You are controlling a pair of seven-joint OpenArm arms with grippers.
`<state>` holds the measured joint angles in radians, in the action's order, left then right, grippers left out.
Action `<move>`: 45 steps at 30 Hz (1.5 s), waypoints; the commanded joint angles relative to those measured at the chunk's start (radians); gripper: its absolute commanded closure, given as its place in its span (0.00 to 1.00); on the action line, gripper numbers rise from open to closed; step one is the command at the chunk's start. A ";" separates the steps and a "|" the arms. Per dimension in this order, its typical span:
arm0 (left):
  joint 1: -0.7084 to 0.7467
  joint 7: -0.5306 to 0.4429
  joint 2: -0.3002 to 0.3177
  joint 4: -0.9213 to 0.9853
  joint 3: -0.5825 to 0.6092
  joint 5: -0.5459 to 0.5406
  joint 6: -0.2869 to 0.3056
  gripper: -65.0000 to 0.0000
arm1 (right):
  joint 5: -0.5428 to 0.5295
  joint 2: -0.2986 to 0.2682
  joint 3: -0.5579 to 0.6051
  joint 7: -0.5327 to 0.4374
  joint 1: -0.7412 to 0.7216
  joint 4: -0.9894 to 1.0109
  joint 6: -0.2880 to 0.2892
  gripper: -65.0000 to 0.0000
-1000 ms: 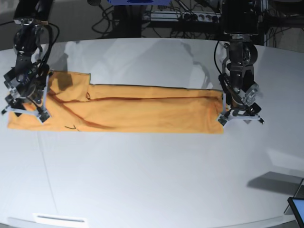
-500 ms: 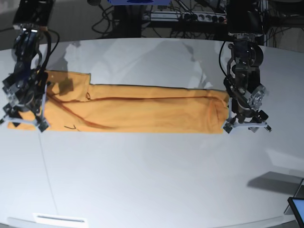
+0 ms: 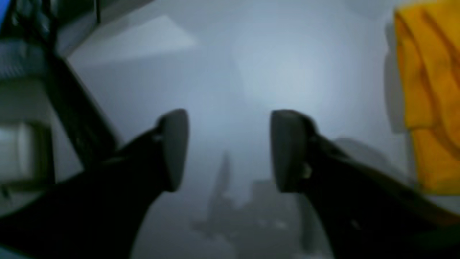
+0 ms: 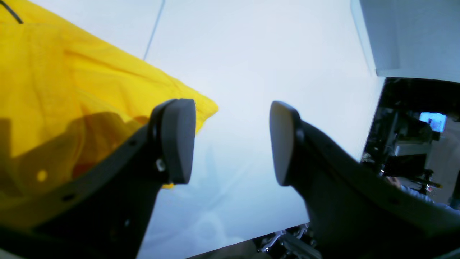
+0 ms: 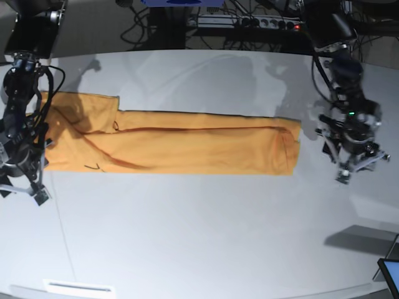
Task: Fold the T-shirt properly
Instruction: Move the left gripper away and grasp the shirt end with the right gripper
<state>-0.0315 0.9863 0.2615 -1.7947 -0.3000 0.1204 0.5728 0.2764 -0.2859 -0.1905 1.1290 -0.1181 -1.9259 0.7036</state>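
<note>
The orange-yellow T-shirt [image 5: 187,146] lies flat on the white table [image 5: 199,230] as a long strip running left to right, with a sleeve part [image 5: 81,109] sticking up at its left end. My left gripper [image 5: 361,168] hangs to the right of the shirt's right end, apart from it. It is open and empty [image 3: 230,144], with the cloth [image 3: 427,90] off to one side. My right gripper [image 5: 22,192] sits just below the shirt's left corner. It is open too [image 4: 231,140], nothing between its fingers, and the shirt [image 4: 72,90] lies beside one finger.
Cables and a power strip [image 5: 249,22] run behind the table's far edge. A tablet corner [image 5: 389,274] pokes in at the front right. A white label [image 5: 81,288] sits at the front left edge.
Both grippers have left the shirt's ends. The left one swung right and away from the right end, its jaws wider. The right one moved toward the front, off the left corner.
</note>
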 commanded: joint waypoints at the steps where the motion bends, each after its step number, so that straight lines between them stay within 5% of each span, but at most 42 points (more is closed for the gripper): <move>1: -0.014 0.030 0.025 -0.020 -0.023 -0.054 -0.007 0.37 | 0.008 0.000 -0.005 -0.008 -0.019 -0.014 -0.005 0.51; 6: 0.011 0.087 0.092 -0.018 -0.052 -0.314 -0.007 0.22 | 0.007 0.035 -0.004 -0.004 -0.016 -0.019 -0.005 0.51; 14: 0.029 0.085 0.092 -0.012 -0.130 -0.371 -0.007 0.33 | 0.005 0.153 -0.005 -0.008 0.011 -0.019 -0.005 0.52; 16: 0.029 0.085 0.092 -0.012 -0.130 -0.367 -0.007 0.33 | 0.005 0.178 -0.005 -0.008 0.013 -0.014 -0.005 0.58; 22: 0.031 0.085 0.092 -0.012 -0.132 -0.371 -0.007 0.33 | 0.004 0.208 -0.005 -0.010 0.013 0.035 -0.005 1.00; 31: 0.041 0.084 0.091 0.006 -0.132 -0.367 -0.007 0.33 | 0.004 0.273 -0.005 -0.086 0.084 0.101 -0.005 0.99; 45: -0.006 0.084 0.052 0.197 -0.126 -0.374 -0.007 0.32 | 0.004 0.273 -0.007 -0.123 0.085 0.308 -0.005 0.99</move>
<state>-0.0219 1.0859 0.3000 -1.5818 -0.4229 -0.2440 0.5728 0.2840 -0.0135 -0.1963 0.9970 -0.0303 -1.6203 0.6949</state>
